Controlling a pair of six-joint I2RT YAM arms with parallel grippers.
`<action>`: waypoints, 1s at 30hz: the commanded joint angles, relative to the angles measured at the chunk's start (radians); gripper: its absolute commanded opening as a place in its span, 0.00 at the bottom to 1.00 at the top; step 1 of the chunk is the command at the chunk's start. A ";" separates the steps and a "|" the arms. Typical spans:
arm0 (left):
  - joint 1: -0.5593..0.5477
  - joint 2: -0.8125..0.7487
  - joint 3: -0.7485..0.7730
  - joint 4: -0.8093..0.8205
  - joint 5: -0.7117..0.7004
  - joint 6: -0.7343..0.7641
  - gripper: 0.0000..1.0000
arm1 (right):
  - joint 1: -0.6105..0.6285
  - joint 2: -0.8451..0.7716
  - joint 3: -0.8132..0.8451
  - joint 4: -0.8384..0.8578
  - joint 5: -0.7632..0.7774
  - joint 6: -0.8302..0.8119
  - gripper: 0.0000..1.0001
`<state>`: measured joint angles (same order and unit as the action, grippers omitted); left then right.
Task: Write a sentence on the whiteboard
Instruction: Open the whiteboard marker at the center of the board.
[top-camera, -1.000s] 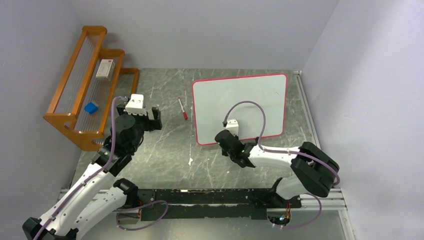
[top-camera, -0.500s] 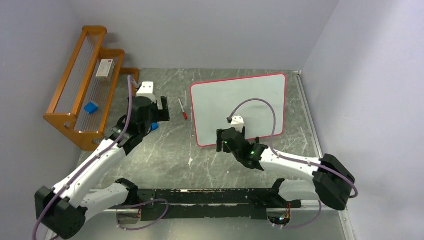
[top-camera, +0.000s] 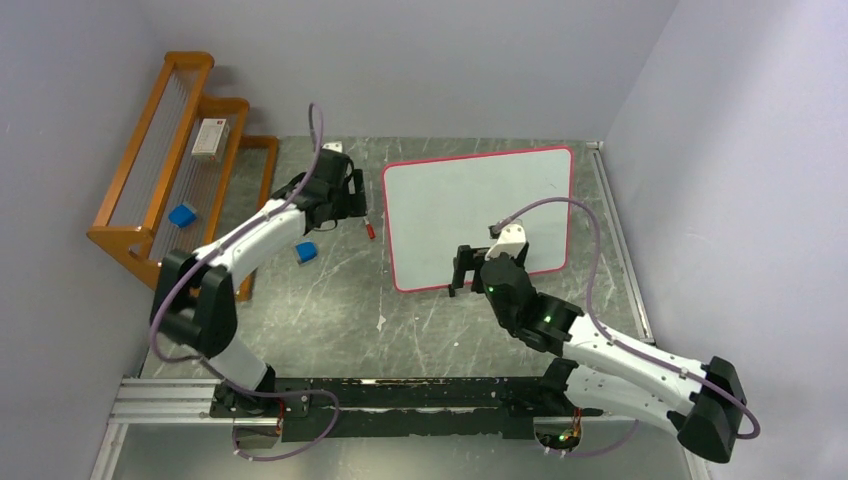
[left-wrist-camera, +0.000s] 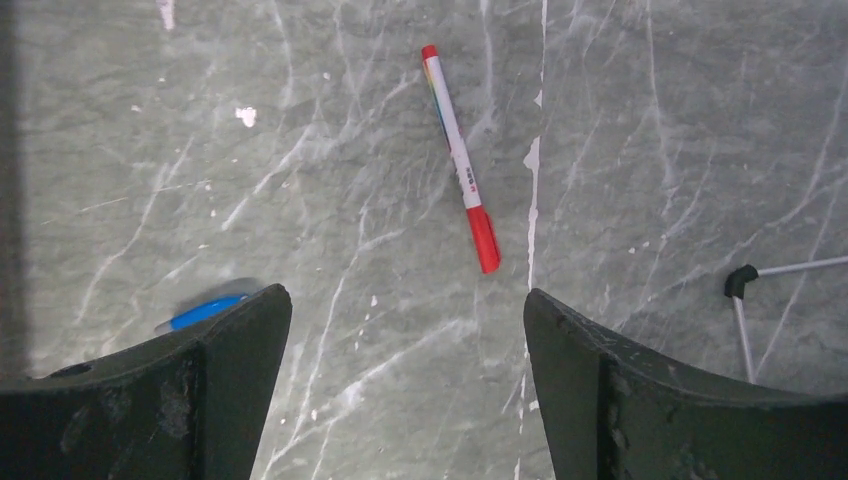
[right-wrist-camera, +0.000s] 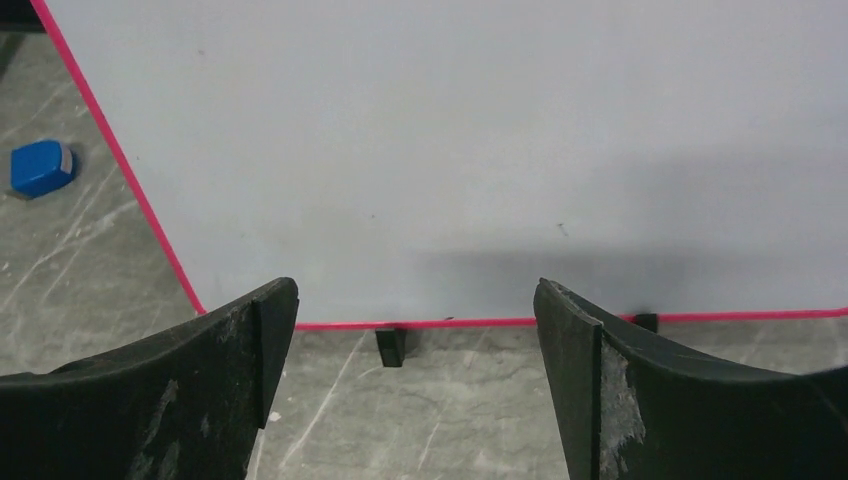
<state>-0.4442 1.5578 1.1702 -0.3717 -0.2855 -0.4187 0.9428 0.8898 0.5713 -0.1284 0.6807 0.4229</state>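
The whiteboard (top-camera: 480, 215) lies flat on the table, white and blank, with a red-pink border. In the right wrist view its near edge (right-wrist-camera: 450, 150) and a black foot (right-wrist-camera: 390, 345) show just ahead of my fingers. My right gripper (top-camera: 470, 270) (right-wrist-camera: 415, 290) stands open at that near edge, holding nothing. A white marker with a red cap (left-wrist-camera: 460, 160) (top-camera: 370, 230) lies on the table left of the board. My left gripper (top-camera: 345, 195) (left-wrist-camera: 405, 300) hangs open just short of the marker, empty.
A small blue block (top-camera: 305, 252) (left-wrist-camera: 205, 310) (right-wrist-camera: 40, 167) lies on the table near the left arm. An orange wooden rack (top-camera: 150, 240) stands at the left wall, holding a white box (top-camera: 208, 137) and a blue piece (top-camera: 182, 215).
My right gripper has opened and drawn back from the board's near edge. The left arm has stretched forward and right to the marker, uncovering the blue block.
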 joint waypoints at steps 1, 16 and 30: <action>0.014 0.152 0.152 -0.049 0.059 -0.020 0.90 | 0.004 -0.063 0.009 -0.054 0.086 -0.035 0.93; 0.035 0.517 0.466 -0.186 0.099 0.020 0.73 | 0.003 -0.274 0.054 -0.162 0.164 -0.036 1.00; 0.036 0.633 0.501 -0.244 0.136 0.084 0.47 | 0.004 -0.275 0.036 -0.147 0.160 -0.042 1.00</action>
<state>-0.4156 2.1880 1.6619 -0.5583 -0.1680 -0.3698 0.9428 0.6205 0.6052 -0.2821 0.8188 0.3840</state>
